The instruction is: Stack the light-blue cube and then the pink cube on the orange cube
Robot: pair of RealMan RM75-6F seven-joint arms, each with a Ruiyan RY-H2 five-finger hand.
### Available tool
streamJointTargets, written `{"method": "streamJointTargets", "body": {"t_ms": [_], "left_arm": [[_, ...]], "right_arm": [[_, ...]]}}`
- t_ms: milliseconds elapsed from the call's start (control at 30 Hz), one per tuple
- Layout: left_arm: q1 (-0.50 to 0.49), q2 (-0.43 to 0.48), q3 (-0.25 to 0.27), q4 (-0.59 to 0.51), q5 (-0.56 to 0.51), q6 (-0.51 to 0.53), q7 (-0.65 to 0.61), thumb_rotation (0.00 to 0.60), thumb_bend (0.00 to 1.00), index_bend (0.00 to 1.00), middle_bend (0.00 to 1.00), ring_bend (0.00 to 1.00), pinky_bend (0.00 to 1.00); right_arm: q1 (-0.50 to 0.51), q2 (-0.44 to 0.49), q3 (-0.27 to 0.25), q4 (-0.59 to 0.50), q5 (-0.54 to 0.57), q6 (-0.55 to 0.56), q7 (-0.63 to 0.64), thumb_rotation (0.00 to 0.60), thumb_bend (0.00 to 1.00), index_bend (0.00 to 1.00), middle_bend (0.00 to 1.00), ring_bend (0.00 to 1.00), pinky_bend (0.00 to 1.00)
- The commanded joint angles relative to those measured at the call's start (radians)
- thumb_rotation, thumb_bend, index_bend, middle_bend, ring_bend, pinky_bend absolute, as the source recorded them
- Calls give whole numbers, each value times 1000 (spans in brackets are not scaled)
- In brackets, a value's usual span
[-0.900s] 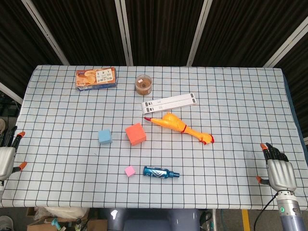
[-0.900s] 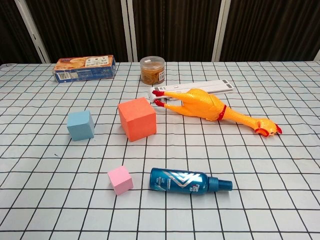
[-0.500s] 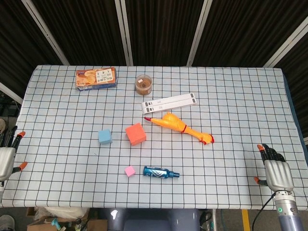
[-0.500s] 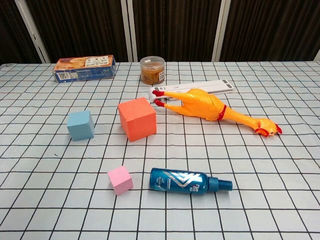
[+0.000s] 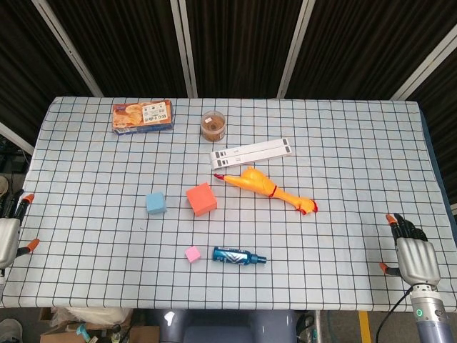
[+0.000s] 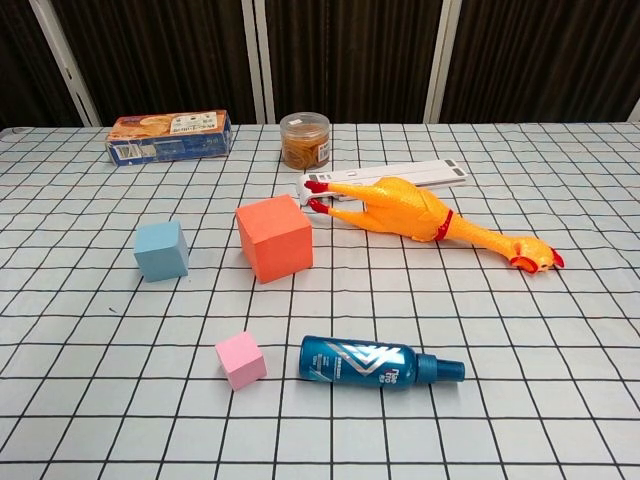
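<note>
I'm looking at the table (image 5: 357,164), gridded cloth over it, carrying the orange cube (image 5: 201,199), light-blue cube (image 5: 156,203), pink cube (image 5: 192,254), blue spray bottle (image 5: 238,256), rubber chicken (image 5: 267,189), white strip (image 5: 251,151), jar (image 5: 213,125) and snack box (image 5: 143,116).

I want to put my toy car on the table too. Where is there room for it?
The whole right side past the rubber chicken is bare cloth, and so is the strip between the snack box and the light-blue cube. The middle is crowded: orange cube, chicken, pink cube and spray bottle.
</note>
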State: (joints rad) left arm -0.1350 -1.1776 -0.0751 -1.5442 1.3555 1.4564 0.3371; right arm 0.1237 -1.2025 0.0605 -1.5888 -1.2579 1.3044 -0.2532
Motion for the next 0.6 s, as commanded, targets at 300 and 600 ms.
{"method": "streamJointTargets", "body": {"t_ms": [300,600], "left_arm": [[-7,-27,-8,-5,-12,-17,4,600,0,180,234,227,305],[-68,-77,-85,-35,-3,-19,-78,600,0,371,793,727,915]], "right_arm": [[-5,10,1,6,3,-5,27,600,96,72,79,113,198],[0,10,-7,-3,-10,-13,25,600,96,72,79,114,198]]}}
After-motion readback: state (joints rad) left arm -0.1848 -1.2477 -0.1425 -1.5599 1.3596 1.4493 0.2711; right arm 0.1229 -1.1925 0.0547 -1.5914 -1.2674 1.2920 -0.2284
